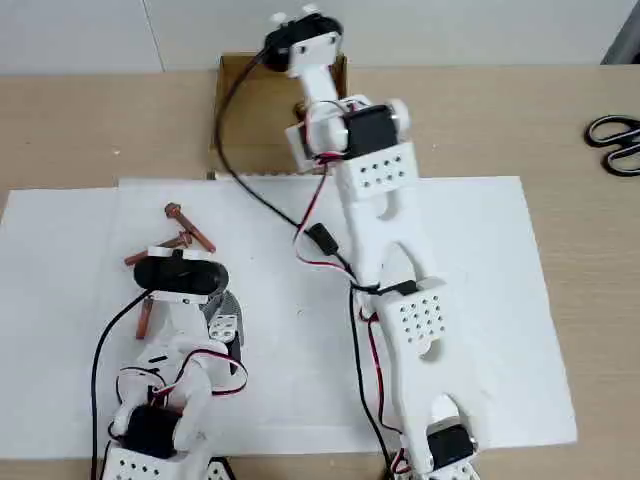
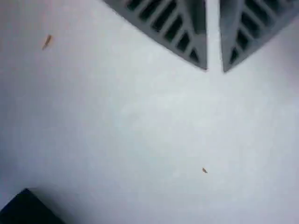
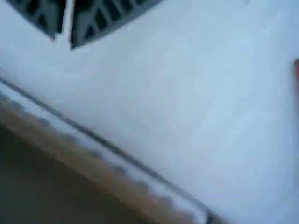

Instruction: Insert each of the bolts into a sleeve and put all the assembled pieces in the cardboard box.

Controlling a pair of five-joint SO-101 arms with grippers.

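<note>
Several copper-coloured bolts and sleeves point(image 1: 185, 235) lie loose on the white paper point(image 1: 480, 250) at the left, and one more piece point(image 1: 146, 318) lies beside the left arm. The cardboard box point(image 1: 255, 110) stands just past the paper's far edge, with a copper piece point(image 1: 300, 108) showing inside it by the right arm. My left gripper point(image 2: 215, 69) hangs over bare paper, its grey fingers point(image 1: 224, 306) shut on nothing. My right gripper point(image 3: 63, 41) is also shut and holds nothing, above the paper near its far edge. The right arm point(image 1: 375, 190) stretches out toward the box.
Scissors point(image 1: 615, 140) lie on the wooden table at the far right. Red and black cables point(image 1: 320, 235) trail along the right arm over the middle of the paper. A reddish thing point(image 3: 296, 70) shows at the edge of the right wrist view; what it is I cannot tell.
</note>
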